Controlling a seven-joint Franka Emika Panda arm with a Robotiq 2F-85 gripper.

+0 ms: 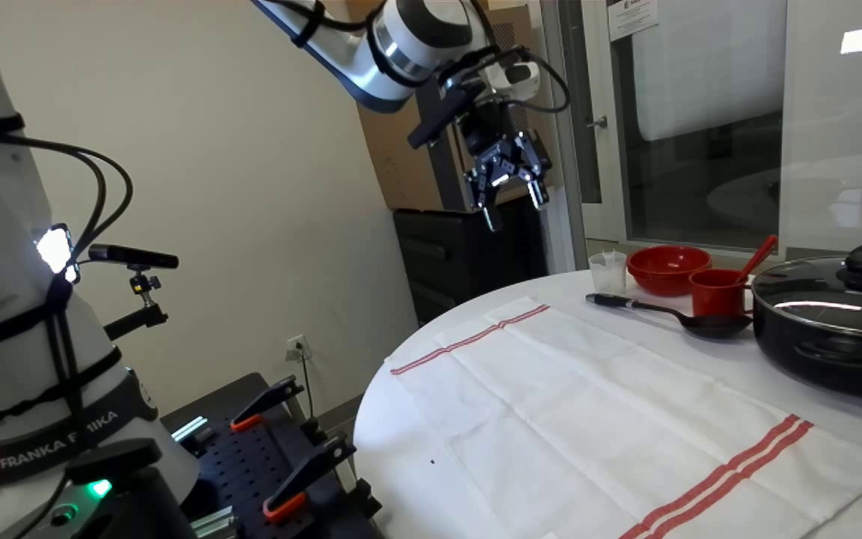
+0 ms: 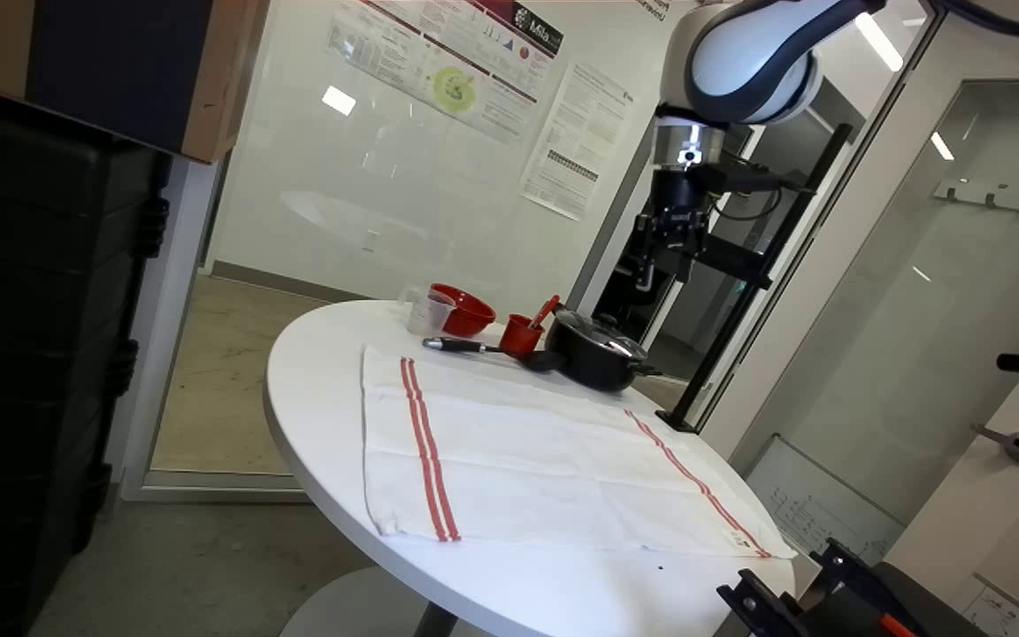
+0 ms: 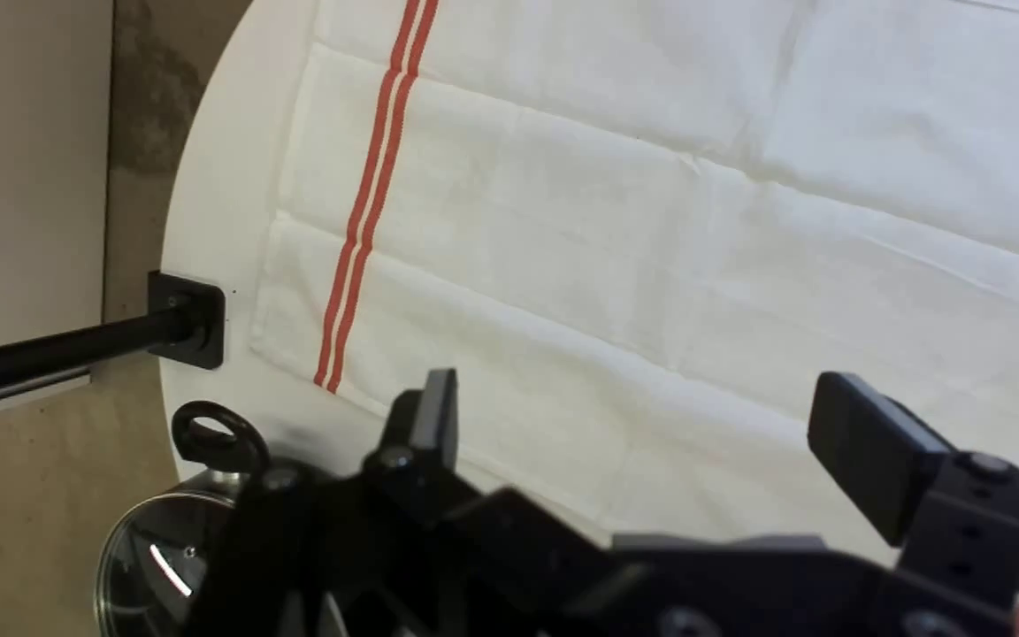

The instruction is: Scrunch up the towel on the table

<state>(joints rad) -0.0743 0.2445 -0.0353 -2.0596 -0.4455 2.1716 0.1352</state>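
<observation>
- End effector (image 1: 515,208) spread wide, gripping nothing, held above the bench (image 1: 401,442), perhaps so you can choose a spot before lowering.
- Towel (image 1: 603,404) at five o'clock from it in an exterior view, nearly flat on the bench; that probably leaves you only edges and creases to pinch.
- Pan (image 1: 839,335), spoon (image 1: 704,326) and mug (image 1: 715,293) at one to two o'clock from the towel there, apparently placed aside to leave you gathering room.

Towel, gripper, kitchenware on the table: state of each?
Towel: spread out, creased, not scrunched
Gripper: open, nothing held
Black pot: lid on
Red cup: upright, red handle sticking out
Red bowl: upright
Black spoon: lying on table
Clear cup: upright, contents unclear
</observation>
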